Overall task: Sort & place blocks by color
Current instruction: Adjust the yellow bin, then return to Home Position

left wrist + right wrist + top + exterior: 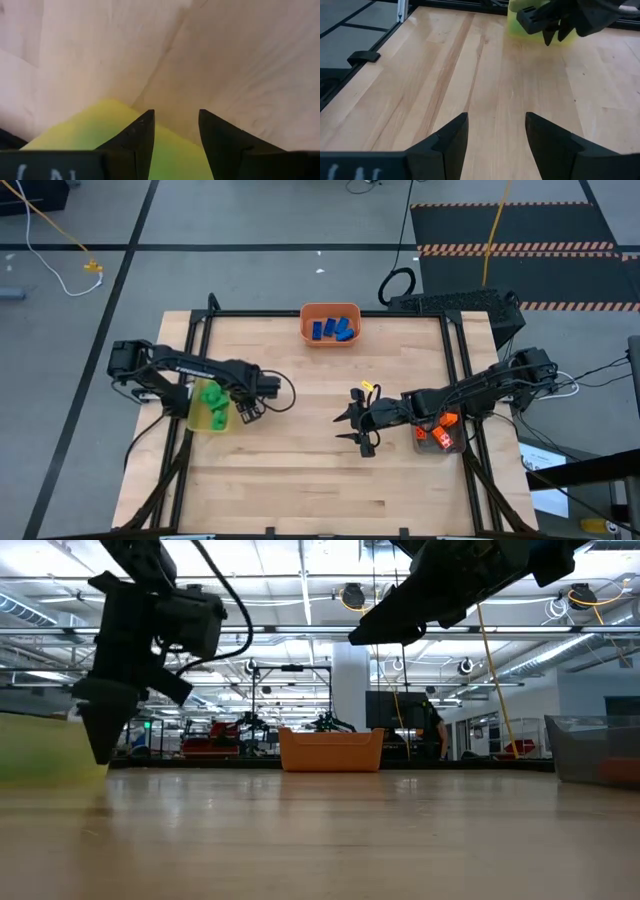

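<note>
Green blocks (212,397) lie in the yellow bin (208,416) at the table's left. Blue blocks (333,329) lie in the orange bin (330,323) at the far edge. Orange blocks (443,423) lie in the grey bin (440,438) at the right. My left gripper (247,412) points down just beside the yellow bin's right rim (100,130). Its fingers (176,117) are apart with nothing between them. My right gripper (360,430) hangs open over the table's middle, above the bare wood (496,120).
The wooden table top (300,470) lies bare between the bins. A black metal frame (330,313) runs along the table's edges. A yellow tag and cable (367,389) sit near my right arm.
</note>
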`<state>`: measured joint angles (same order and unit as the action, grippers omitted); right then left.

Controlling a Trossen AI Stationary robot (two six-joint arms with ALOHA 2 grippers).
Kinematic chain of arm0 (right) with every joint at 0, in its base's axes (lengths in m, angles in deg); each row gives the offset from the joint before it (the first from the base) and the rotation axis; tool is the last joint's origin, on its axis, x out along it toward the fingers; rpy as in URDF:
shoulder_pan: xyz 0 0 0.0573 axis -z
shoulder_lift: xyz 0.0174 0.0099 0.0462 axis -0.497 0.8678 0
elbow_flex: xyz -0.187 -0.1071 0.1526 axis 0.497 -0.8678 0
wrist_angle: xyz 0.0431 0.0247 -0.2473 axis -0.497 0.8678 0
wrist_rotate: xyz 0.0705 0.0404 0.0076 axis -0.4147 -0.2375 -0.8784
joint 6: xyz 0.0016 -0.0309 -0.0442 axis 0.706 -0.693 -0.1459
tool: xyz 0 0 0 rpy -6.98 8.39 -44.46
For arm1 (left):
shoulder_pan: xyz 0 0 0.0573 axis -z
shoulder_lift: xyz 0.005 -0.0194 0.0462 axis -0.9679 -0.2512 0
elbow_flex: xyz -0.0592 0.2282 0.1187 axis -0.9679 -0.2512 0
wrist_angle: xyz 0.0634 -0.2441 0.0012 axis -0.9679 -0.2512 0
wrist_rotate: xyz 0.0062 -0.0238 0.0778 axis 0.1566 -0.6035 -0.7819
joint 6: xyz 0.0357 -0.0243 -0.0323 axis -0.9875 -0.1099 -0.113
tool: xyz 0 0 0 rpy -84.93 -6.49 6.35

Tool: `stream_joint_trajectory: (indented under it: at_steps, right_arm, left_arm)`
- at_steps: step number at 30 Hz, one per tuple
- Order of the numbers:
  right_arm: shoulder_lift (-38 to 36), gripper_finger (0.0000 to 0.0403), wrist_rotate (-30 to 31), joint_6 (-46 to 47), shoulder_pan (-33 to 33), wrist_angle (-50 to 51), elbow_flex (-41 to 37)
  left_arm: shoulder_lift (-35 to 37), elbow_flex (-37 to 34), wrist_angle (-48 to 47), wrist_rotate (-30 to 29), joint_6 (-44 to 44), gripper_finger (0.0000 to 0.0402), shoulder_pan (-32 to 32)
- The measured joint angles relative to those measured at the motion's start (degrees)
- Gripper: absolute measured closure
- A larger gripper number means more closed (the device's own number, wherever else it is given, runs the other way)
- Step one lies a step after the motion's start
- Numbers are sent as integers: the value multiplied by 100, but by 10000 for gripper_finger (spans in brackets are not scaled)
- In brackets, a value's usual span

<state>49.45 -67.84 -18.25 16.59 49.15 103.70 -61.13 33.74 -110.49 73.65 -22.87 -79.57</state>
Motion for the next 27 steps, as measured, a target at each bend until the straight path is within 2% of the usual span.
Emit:
stream_joint_trajectory:
  at_steps: [3, 6, 15, 19, 23, 27]
  right_arm:
    - [0, 216, 2, -18, 0, 1, 0]
    - [0, 216, 80, -504, 0, -152, 0]
    - [0, 216, 1375, -1728, -13, -972, 0]
    - [0, 216, 1824, -1687, -13, -802, 0]
    - [0, 216, 1816, -1162, 0, -55, 0]
    - [0, 216, 1811, -558, 34, 943, 0]
  left_arm:
    - [0, 299, -1, -4, -102, 247, 0]
    - [0, 700, 5, -179, -254, 247, 2]
    - [0, 1510, 390, -802, -640, 247, -57]
    - [0, 1493, 1277, -920, -798, 247, -233]
    - [2, 1307, 2599, -934, -951, 247, -324]
    - [2, 1051, 3968, -919, -1536, 247, -393]
